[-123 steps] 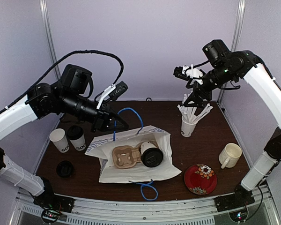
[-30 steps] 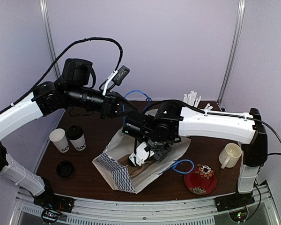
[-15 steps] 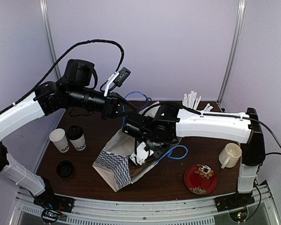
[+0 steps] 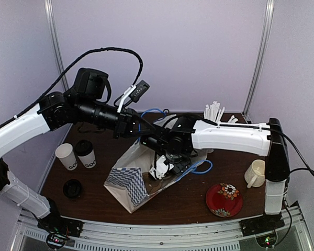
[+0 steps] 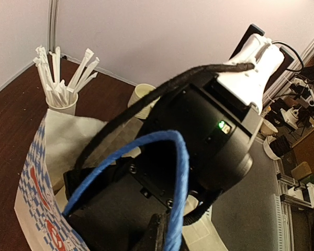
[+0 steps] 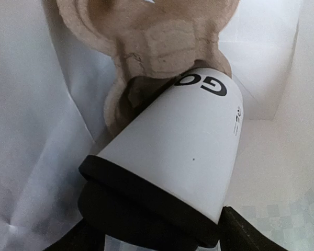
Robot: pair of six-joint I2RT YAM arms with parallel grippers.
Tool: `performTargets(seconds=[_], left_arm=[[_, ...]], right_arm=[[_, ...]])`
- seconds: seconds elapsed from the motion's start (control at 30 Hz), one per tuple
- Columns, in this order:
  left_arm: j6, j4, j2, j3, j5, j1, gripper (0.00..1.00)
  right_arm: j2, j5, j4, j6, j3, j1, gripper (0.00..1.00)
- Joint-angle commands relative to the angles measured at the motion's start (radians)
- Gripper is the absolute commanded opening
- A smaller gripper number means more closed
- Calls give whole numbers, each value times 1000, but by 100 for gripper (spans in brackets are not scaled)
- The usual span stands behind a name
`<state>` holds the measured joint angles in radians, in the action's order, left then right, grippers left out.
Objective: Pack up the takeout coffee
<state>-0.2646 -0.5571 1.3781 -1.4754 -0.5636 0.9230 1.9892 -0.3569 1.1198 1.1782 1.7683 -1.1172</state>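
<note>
done: 1 cup [image 6: 183, 151] in bag [image 4: 128, 180]
todo: 2 cups [image 4: 67, 156] outside
left pincer [image 4: 134, 127]: clamps handle [image 5: 180, 172]
right pincer [image 4: 162, 168]: closing on cup

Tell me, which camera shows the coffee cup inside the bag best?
The right wrist view: the lidded cup fills it, lying tilted against a cardboard carrier. The top view hides it behind the paper bag and right arm; the left wrist view shows the bag's outside and some of its inside.

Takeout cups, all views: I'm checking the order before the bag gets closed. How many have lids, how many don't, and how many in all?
Lidded cups: 2, one of them inside the bag
Unlidded cups: 2, one of them holding straws
Total: 4
</note>
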Motion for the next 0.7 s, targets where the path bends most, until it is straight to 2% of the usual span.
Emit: performTargets(seconds=[0.0, 0.2, 0.37, 0.67], left_arm=[[25, -6, -7, -6, -37, 3, 0], [46, -14, -8, -10, -7, 2, 0], [76, -18, -14, -11, 70, 3, 0], [179, -29, -25, -17, 333, -1, 0]], right_arm=[[12, 8, -5, -29, 25, 17, 71], [-33, 57, 75, -71, 110, 13, 59], [-103, 128, 137, -106, 164, 2, 58], [-155, 257, 324, -169, 319, -10, 57]])
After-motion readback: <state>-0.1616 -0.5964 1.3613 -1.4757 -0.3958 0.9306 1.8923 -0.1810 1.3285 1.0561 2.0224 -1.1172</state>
